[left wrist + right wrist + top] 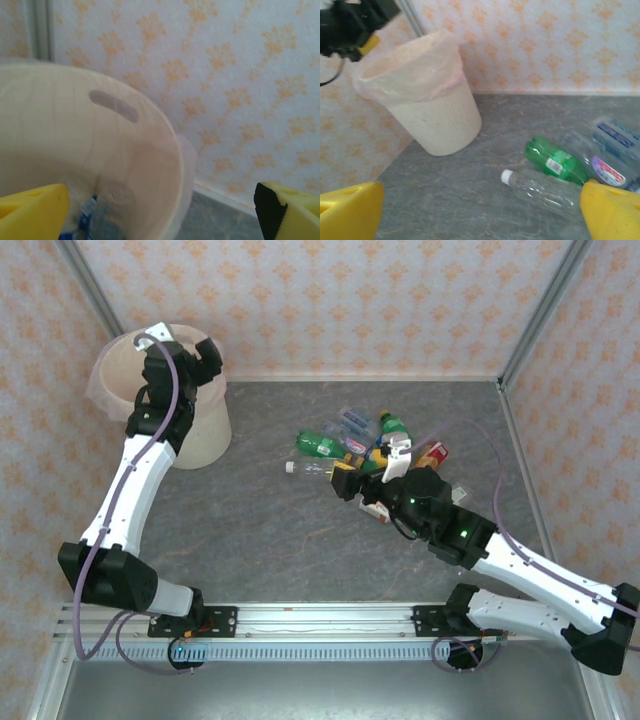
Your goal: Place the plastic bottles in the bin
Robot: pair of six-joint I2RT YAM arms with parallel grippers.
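Note:
The cream bin [205, 430] with a thin liner stands at the back left. My left gripper [180, 348] hangs open over its mouth, holding nothing. In the left wrist view I look into the bin [100, 150]; a clear bottle with a blue label [92, 216] lies at its bottom, below my open left gripper [160, 220]. A pile of plastic bottles [365, 440] lies right of centre. My right gripper [372, 472] is open at the pile's near side. Between its yellow pads [350, 212] lie a clear white-capped bottle [542, 190] and a green bottle [557, 161].
Clear bottles with blue labels [612, 150] lie at the back of the pile, and a red-orange package [435, 452] sits at its far right. Patterned walls close in the back and sides. Bare grey tabletop [250, 520] lies between bin and pile.

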